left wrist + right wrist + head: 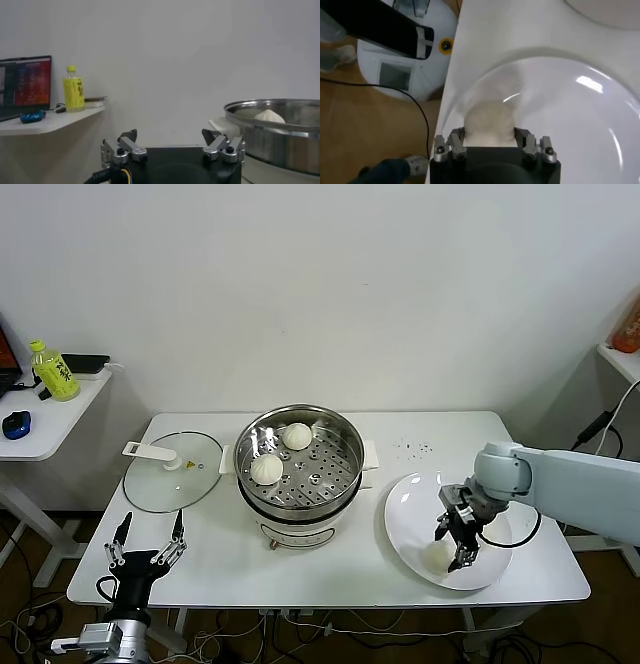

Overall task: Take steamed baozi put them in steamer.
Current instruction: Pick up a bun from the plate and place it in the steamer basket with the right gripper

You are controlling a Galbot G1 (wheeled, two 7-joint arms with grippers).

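Right fingers (pixel 517 135): spread apart, one on each side of a bun, low over the plate. They squeeze it now.
Right gripper (pixel 458 542): points down at the near part of the plate, at the end of the white right arm (pixel 570 484) that reaches in from the side.
Bun on the plate (pixel 489 121): round, cream-white and soft. It sits between the right fingers, close to the plate's near edge.
Plate (pixel 412 509): flat, white and shiny. It lies on the worktop under the right gripper, just beside the steamer.
Steamer (pixel 343 447): a big shiny metal pot on a white base, farther from the right fingers than the plate, in the middle of the worktop. It has a tray with holes inside.
Buns in the steamer (pixel 267 469): two of them sit on the tray, on the side away from the right fingers. One is behind the other (pixel 296 436).
Glass lid (pixel 190 484): round, with a white handle. It lies flat on the worktop past the steamer, near the left gripper.
Left gripper (pixel 148 546): at the near edge of the worktop, in front of the lid, well apart from the buns.
Left fingers (pixel 128 146): spread wide, holding nothing.
Worktop (pixel 330 569): a white table.
Side shelf (pixel 50 424): well off beyond the left gripper, with a yellow-green bottle (pixel 52 371) and a blue mouse (pixel 15 424) on it.
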